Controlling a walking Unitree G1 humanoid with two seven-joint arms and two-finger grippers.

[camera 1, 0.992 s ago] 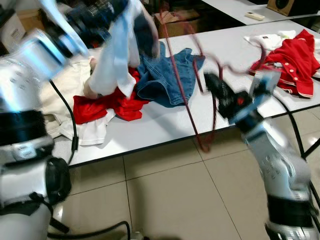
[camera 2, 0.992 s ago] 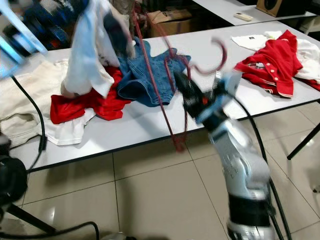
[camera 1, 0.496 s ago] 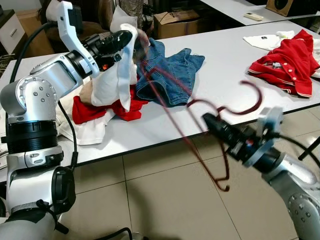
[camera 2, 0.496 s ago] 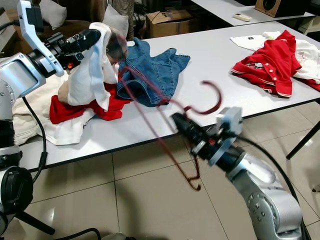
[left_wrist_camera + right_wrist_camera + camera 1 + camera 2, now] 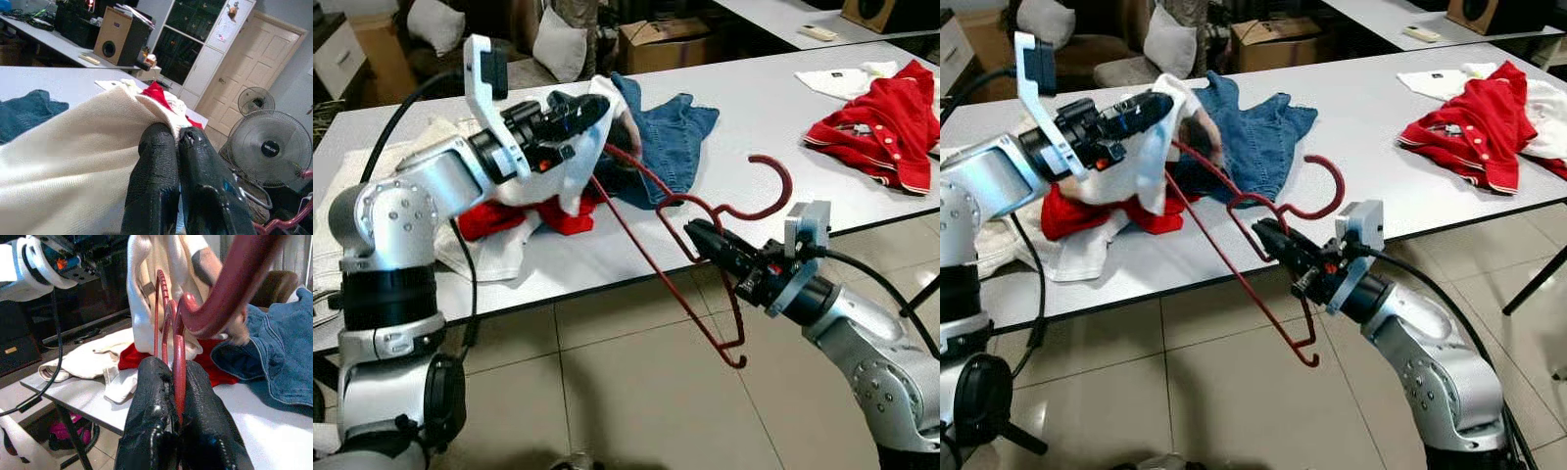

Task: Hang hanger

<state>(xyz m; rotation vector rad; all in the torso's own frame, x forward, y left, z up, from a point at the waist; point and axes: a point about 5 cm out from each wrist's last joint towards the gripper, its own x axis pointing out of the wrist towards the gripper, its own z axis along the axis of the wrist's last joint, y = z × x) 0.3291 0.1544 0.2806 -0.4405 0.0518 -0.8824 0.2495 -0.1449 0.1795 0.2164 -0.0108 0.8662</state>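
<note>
Since half a second ago our right gripper (image 5: pixel 693 235) has lowered the dark red wire hanger (image 5: pixel 656 250) nearer the long white table (image 5: pixel 783 127), hook up, long axis slanting from the cloth down to the floor side. Our left gripper (image 5: pixel 592 108) holds one cream knitted garment (image 5: pixel 573 181) lower. In the left wrist view, fingers (image 5: pixel 156 166) pinch that garment. In the right wrist view, fingers (image 5: pixel 146 401) clamp the hanger's neck.
</note>
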